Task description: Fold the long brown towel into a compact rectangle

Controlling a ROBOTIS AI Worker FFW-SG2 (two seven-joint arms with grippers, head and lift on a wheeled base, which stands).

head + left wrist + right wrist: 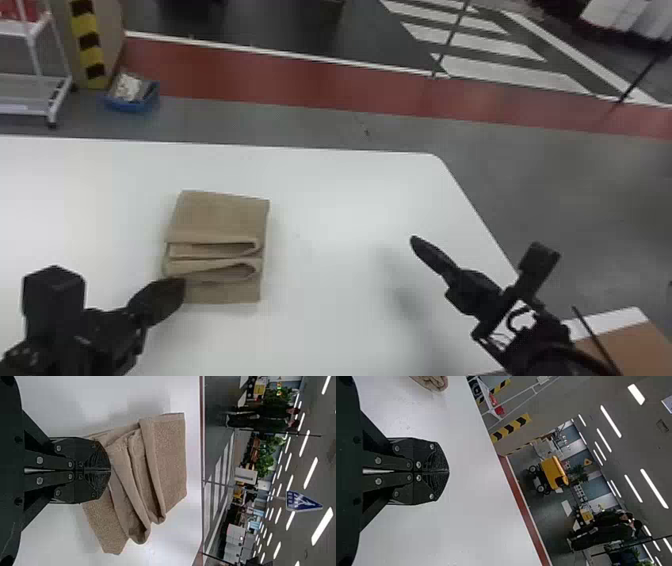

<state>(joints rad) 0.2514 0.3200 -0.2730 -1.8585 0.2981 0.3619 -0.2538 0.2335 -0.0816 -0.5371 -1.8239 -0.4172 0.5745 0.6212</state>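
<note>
The towel (pixel 222 217) is seen on the table (pixel 350 200), long axis pointed forward, its near left corner set right by the clenched left gripper (pixel 180 289) (the better placed for tidying), the clenched right gripper (pixel 414 240) being well apart.

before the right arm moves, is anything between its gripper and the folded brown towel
Nothing visible stands between the black right gripper and the brown towel across the white tabletop; the black left gripper is on the far side, by the towel's near left corner.
</note>
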